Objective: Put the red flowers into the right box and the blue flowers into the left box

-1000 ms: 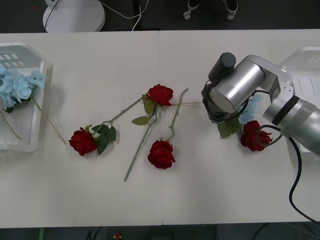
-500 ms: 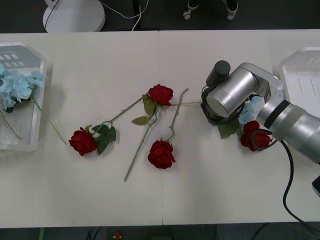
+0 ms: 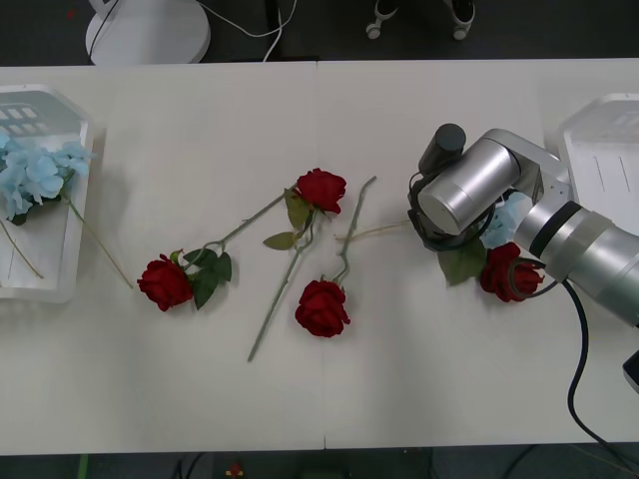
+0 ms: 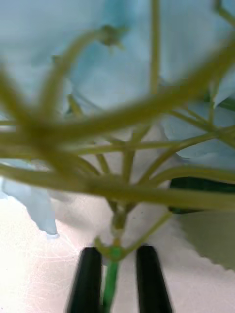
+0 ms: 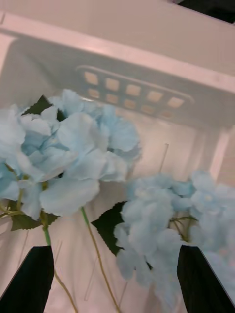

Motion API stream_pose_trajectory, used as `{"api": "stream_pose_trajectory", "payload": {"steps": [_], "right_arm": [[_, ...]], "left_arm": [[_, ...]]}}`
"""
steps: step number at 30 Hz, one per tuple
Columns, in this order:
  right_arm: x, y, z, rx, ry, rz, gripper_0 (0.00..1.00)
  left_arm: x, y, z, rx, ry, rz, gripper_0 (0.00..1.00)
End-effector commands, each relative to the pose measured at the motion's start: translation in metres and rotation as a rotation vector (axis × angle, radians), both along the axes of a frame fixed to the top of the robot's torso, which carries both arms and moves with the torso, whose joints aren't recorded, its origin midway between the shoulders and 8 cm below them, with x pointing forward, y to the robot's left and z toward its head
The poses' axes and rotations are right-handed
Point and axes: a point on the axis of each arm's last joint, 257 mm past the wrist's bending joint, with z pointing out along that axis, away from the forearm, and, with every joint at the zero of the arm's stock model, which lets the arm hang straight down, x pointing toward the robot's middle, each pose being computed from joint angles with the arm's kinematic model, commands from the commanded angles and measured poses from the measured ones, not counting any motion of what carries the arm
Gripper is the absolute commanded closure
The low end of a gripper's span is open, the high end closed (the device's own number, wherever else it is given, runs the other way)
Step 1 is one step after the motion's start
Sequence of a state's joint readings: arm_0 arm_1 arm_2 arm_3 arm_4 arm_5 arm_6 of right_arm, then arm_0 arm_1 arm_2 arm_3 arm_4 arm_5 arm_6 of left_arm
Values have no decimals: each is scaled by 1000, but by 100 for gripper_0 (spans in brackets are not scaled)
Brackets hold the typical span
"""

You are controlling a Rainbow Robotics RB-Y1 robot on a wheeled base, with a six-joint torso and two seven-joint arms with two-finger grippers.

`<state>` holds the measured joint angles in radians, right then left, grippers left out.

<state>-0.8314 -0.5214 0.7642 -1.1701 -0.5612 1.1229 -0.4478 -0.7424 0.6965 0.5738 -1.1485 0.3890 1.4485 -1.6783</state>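
Since it belongs in the white plastic left box (image 3: 62,261), right gripper (image 4: 116,279) pinches the pale blue flower cluster (image 3: 507,216) by its green stem; left gripper (image 5: 115,279) spread over that tub.

A lab or test room — bare white table (image 3: 250,399), dark floor, trailing cable (image 3: 582,389).

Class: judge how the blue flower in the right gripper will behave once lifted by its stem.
Probably light and floppy: the right gripper pinches the blue flower by one thin stem, so the wide head may sag or swing.
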Motion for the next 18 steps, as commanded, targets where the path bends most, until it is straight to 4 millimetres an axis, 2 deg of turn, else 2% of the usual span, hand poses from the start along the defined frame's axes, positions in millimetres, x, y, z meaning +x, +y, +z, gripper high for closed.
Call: {"api": "stream_pose_trajectory", "payload": {"steps": [1, 3, 4, 5, 7, 9, 13, 14, 18], "right_arm": [[10, 21, 13, -1, -23, 65, 100], [12, 19, 17, -8, -25, 74, 100], [13, 17, 18, -10, -27, 76, 100], [14, 17, 21, -22, -27, 99, 100], [16, 12, 26, -30, -25, 120, 100], [22, 5, 37, -47, -32, 161, 100], [36, -4, 66, -114, -77, 275, 100], [42, -4, 81, -155, -104, 347, 100], [53, -4, 123, -240, -188, 504, 100]], "left_arm": [[-8, -13, 56, 31, -67, -81, 28], [-11, -41, 56, -39, -78, -105, 28], [-12, -47, 56, -46, -83, -109, 28], [-13, -61, 55, -55, -87, -120, 28], [-14, -82, 49, -51, -92, -128, 28], [-17, -111, 38, -26, -94, -132, 28], [-25, -156, 20, -27, -107, -120, 28], [-29, -175, 12, -46, -111, -118, 28], [-37, -217, -4, -95, -114, -119, 27]]}}
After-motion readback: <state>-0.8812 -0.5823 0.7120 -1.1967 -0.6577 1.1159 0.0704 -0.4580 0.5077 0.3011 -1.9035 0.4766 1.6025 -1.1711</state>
